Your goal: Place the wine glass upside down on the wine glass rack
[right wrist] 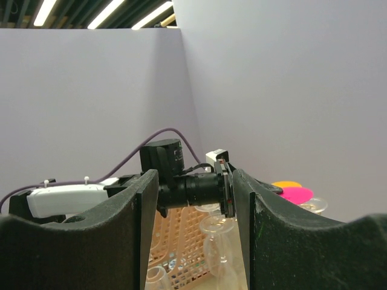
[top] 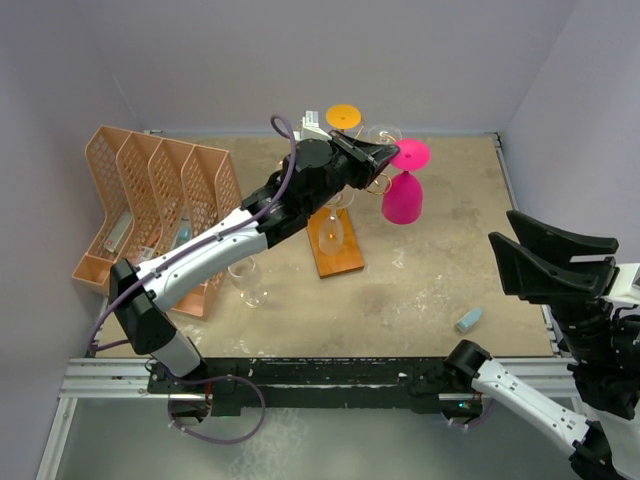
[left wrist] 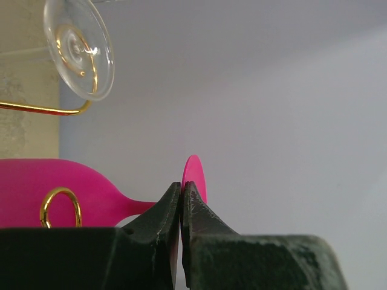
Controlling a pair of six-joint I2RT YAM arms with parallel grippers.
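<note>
The pink wine glass (top: 403,190) hangs upside down beside the wine glass rack (top: 337,252), bowl down and round foot up. The rack is gold wire on a reddish wooden base. My left gripper (top: 385,155) reaches over the rack and is shut on the rim of the pink foot. In the left wrist view the jaws (left wrist: 182,186) pinch that thin pink foot (left wrist: 196,172); the pink bowl (left wrist: 48,187) lies left, behind a gold wire loop (left wrist: 60,206). My right gripper (top: 505,252) hovers open at the right with nothing in it, and its fingers (right wrist: 193,199) frame the left arm.
Other glasses hang on the rack: a clear one (top: 331,230), an orange foot (top: 343,116) and a clear foot (top: 383,132). A clear glass (top: 248,282) stands on the table by the peach lattice organiser (top: 150,195). A small blue object (top: 468,320) lies near the right front.
</note>
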